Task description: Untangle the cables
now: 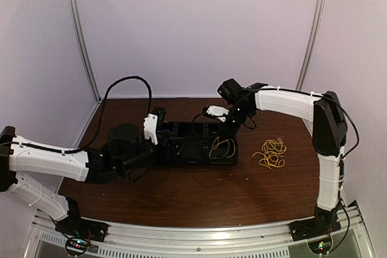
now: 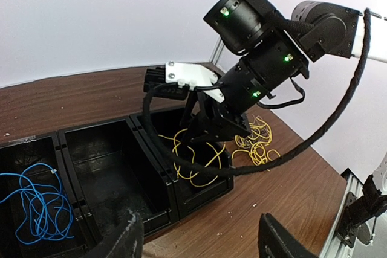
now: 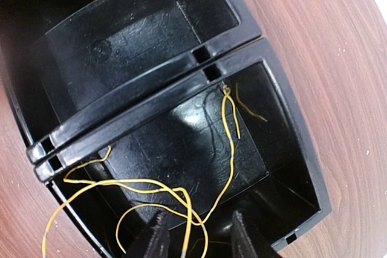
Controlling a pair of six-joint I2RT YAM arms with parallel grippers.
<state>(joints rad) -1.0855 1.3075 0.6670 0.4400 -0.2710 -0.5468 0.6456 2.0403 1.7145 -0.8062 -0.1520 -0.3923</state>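
Note:
A loose yellow cable (image 3: 151, 187) lies in the right-hand compartment of the black bin (image 3: 151, 108); the same cable (image 1: 222, 145) shows from above. My right gripper (image 3: 202, 240) hangs just over it, open, with a strand crossing the gap beside its left finger. A tangled pile of yellow cables (image 1: 271, 153) rests on the table to the right of the bin (image 1: 181, 160). A blue cable (image 2: 36, 206) sits in the left compartment. My left gripper (image 2: 202, 243) stands open and empty in front of the bin.
The middle compartment (image 2: 115, 173) holds nothing. A thick black arm cable (image 2: 290, 149) sags across the left wrist view over the bin's right end. White walls with metal posts (image 1: 81, 34) close the back; a metal rail (image 1: 199, 237) lines the near edge.

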